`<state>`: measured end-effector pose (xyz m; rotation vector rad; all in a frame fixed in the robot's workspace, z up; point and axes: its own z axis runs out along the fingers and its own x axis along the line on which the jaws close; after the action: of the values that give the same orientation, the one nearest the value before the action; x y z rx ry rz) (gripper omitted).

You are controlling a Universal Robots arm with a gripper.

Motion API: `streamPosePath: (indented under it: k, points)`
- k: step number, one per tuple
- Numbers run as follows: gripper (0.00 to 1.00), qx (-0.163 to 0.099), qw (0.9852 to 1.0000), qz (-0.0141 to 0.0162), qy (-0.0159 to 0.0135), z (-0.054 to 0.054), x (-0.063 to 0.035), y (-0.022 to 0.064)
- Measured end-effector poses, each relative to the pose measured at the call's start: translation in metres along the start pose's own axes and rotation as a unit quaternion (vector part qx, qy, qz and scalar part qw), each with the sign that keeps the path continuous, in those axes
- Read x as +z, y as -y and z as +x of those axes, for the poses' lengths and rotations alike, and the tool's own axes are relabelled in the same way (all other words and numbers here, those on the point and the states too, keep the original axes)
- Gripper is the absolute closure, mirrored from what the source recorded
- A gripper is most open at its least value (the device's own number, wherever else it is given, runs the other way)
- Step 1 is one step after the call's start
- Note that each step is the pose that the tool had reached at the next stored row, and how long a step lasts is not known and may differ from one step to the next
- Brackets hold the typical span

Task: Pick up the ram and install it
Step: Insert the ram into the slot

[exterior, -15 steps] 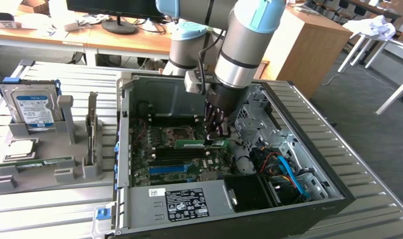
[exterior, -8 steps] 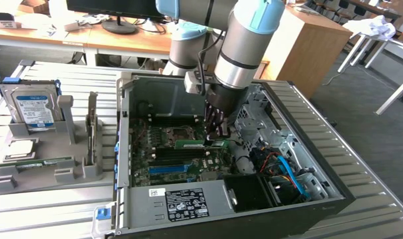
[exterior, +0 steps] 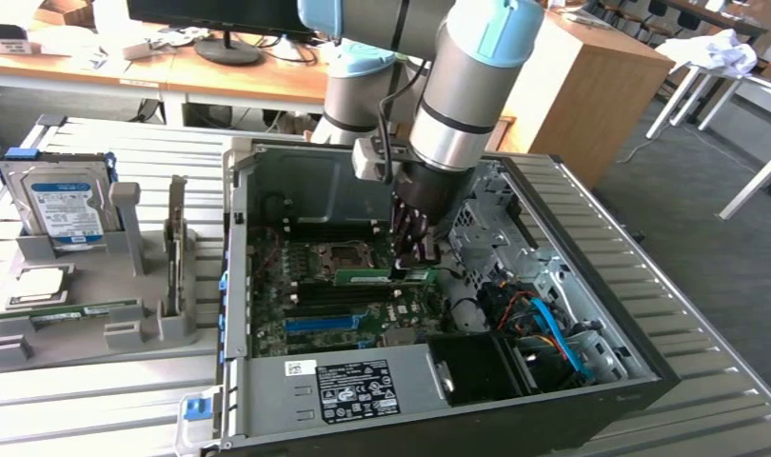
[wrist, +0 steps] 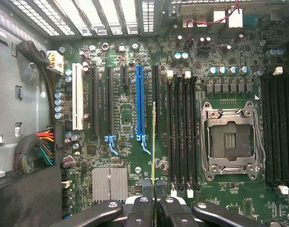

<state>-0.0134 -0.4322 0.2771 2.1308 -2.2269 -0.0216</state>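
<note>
— Where was the ram [exterior: 373,277] at that moment?

— Inside the open computer case [exterior: 640,376], above the motherboard [exterior: 303,305]. The jaws were clenched on it, one finger on each flat face, gripping near the middle of its length.

— How did it sit?

— On edge, long side level (a thin green strip in the exterior view). From the wrist it showed edge-on, a fine line running out from between the jaws, between the blue expansion slot [wrist: 139,101] and the bank of black memory slots [wrist: 182,127], just beside the nearest of them.

— Was it seated in a slot?

— I couldn't tell whether it touched the board at all. The processor socket [wrist: 232,142] lay on the far side of that bank, its metal frame closed.

— And outside the case?

— The case lay on its side on the slatted counter [exterior: 93,400]. At the exterior view's left stood a grey rack [exterior: 69,343], with a hard drive [exterior: 55,205] upright in it, well apart from the arm [exterior: 468,95].
</note>
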Motion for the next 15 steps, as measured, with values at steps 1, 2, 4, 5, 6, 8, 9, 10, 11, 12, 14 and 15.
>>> streamPosePath:
  k: [1, 2, 4, 5, 6, 8, 9, 10, 11, 12, 14, 15]
  points:
    - [0.87, 0.000, 1.0000, 0.0000, 0.0000, 0.0000, 0.0003, 0.0000]
    - [0.87, 0.000, 1.0000, 0.0000, 0.0000, 0.0000, 0.0005, -0.0001]
    - [0.87, 0.000, 1.0000, 0.0000, 0.0000, 0.0000, 0.0012, -0.0005]
    - [0.87, 0.000, 1.0000, 0.0000, 0.0000, 0.0000, 0.0016, -0.0006]
    - [0.87, 0.000, 1.0000, 0.0000, 0.0001, 0.0000, 0.0020, -0.0009]
    - [0.87, 0.000, 1.0000, 0.0000, 0.0000, 0.0000, 0.0030, -0.0016]
    - [0.87, 0.000, 1.0000, 0.0000, 0.0000, 0.0000, 0.0035, -0.0020]
    - [0.87, 0.000, 1.0000, 0.0000, 0.0000, 0.0000, 0.0039, -0.0024]
    - [0.87, 0.000, 1.0000, 0.0000, 0.0000, 0.0000, 0.0043, -0.0033]
    - [0.87, 0.000, 1.0000, 0.0000, 0.0000, 0.0001, 0.0047, -0.0045]
    - [0.87, 0.000, 1.0000, 0.0000, 0.0000, 0.0002, 0.0057, -0.0070]
    - [0.87, 0.000, 1.0000, 0.0000, 0.0000, 0.0002, 0.0062, -0.0080]
